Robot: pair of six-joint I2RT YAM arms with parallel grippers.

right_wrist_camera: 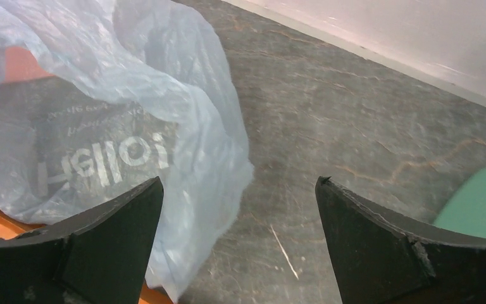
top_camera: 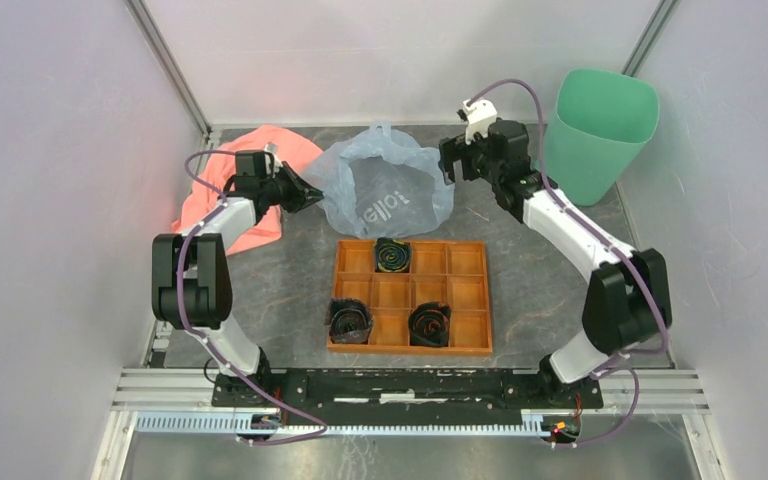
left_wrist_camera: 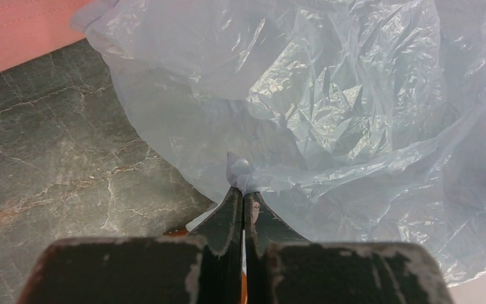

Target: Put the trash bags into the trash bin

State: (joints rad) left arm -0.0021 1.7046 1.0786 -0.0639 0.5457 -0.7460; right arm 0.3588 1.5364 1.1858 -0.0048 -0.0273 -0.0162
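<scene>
The left fingers (left_wrist_camera: 226,221) pinch the thin, crinkly pale blue plastic bag (left_wrist_camera: 329,95), which lies just beside the wide-apart right fingers (right_wrist_camera: 367,221).

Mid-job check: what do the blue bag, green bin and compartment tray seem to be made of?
The bag looks like thin plastic film: translucent, glossy, finely crinkled, bunching where the left pincer pinches it. The bin seems moulded plastic: smooth, even mint walls. The tray looks like wood, orange-brown with thin dividers, though grain is too small to confirm.
</scene>
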